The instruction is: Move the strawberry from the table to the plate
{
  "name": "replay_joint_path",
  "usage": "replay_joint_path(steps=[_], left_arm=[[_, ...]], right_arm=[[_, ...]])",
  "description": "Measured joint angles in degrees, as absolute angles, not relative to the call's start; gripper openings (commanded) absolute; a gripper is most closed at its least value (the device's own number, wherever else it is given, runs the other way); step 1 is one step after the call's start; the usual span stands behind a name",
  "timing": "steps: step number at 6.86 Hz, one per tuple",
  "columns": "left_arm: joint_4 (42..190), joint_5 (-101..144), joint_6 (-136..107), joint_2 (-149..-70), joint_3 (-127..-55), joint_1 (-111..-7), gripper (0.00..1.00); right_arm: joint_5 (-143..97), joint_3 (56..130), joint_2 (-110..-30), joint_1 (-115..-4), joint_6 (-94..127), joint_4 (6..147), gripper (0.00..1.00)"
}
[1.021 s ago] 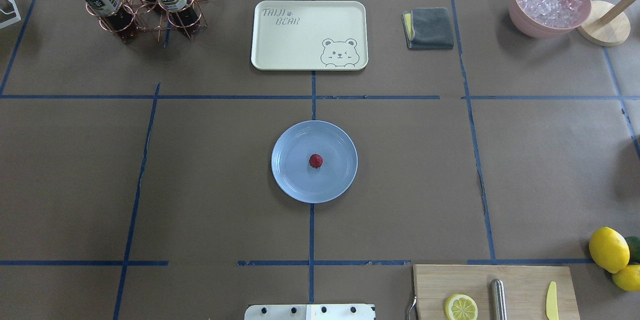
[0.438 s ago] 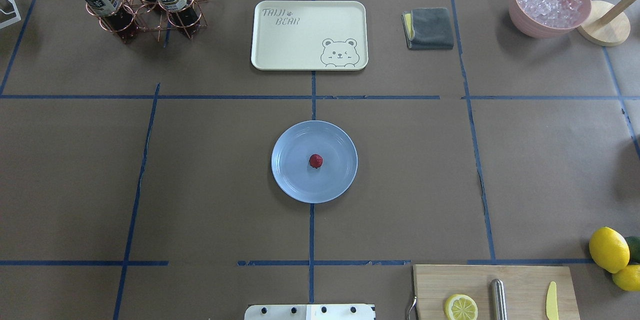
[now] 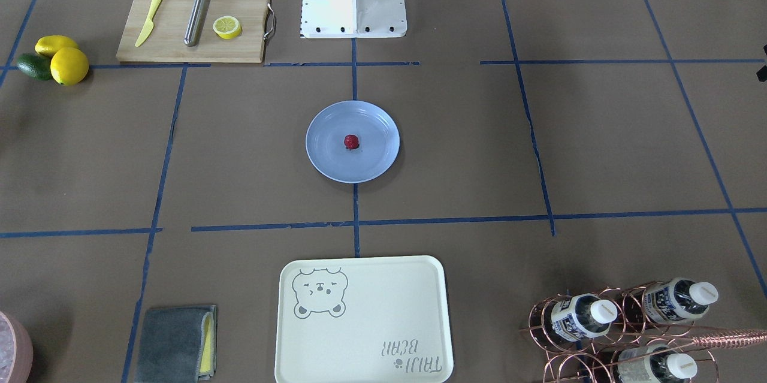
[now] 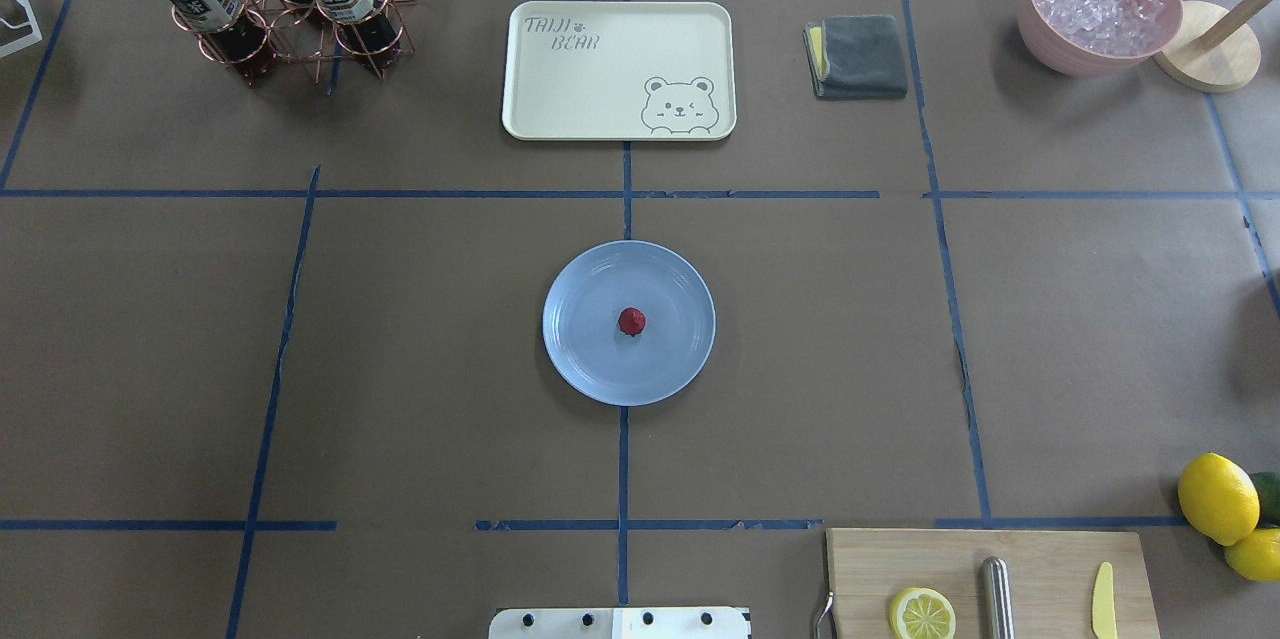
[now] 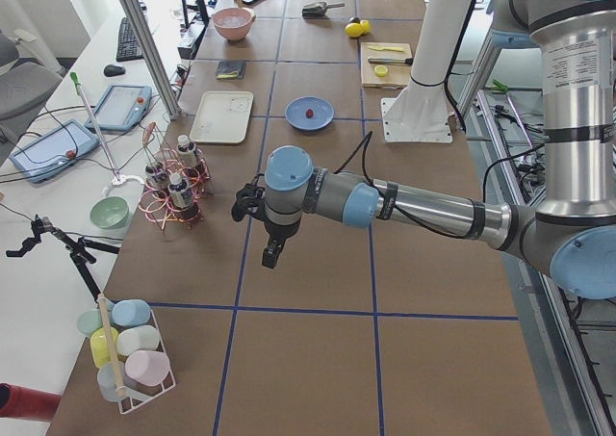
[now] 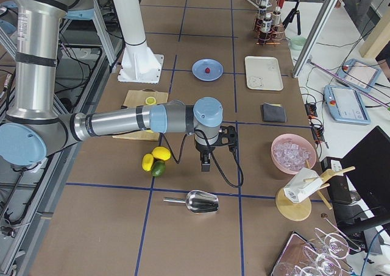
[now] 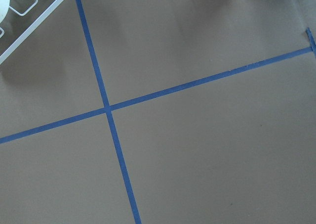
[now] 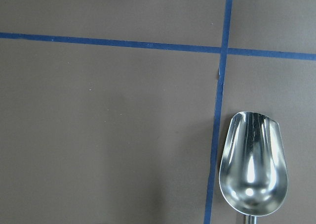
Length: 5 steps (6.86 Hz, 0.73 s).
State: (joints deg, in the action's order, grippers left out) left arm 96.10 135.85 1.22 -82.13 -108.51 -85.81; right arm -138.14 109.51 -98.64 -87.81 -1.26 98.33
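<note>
The small dark red strawberry (image 4: 631, 321) (image 3: 352, 142) lies near the middle of the light blue plate (image 4: 590, 359) (image 3: 326, 158), which sits at the centre of the brown table (image 4: 400, 369). Both are small and far off in the side views. My left gripper (image 5: 272, 253) hangs over bare table far to the left of the plate. My right gripper (image 6: 206, 164) hangs far to the plate's right, near the lemons (image 6: 161, 153). Each gripper shows only in a side view, but both are open. Neither wrist view shows fingers.
A cream bear-print tray (image 4: 618, 69) lies behind the plate, with a bottle rack (image 4: 285, 4) at back left. A grey cloth (image 4: 858, 56) and pink ice bowl (image 4: 1098, 4) are at back right. A cutting board (image 4: 990, 584) is at front right; a metal scoop (image 8: 253, 169) lies under my right wrist.
</note>
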Motion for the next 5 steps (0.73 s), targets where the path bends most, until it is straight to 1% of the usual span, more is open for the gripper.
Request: replay_joint_path(steps=[1, 4, 5], left_arm=[[95.6, 135.87, 1.23, -82.26, -108.01, -85.8, 1.0], [94.58, 136.2, 1.27, -81.84, -103.32, -85.78, 1.0], [92.71, 137.56, 1.29, -82.08, -102.94, -85.82, 1.0]], right_arm=[[-138.0, 109.43, -98.68, -87.8, -1.56, 98.29, 1.0], [-137.63, 107.58, -97.75, -87.38, -1.6, 98.18, 1.0], [-137.62, 106.83, -97.47, -87.27, -1.59, 98.18, 1.0]])
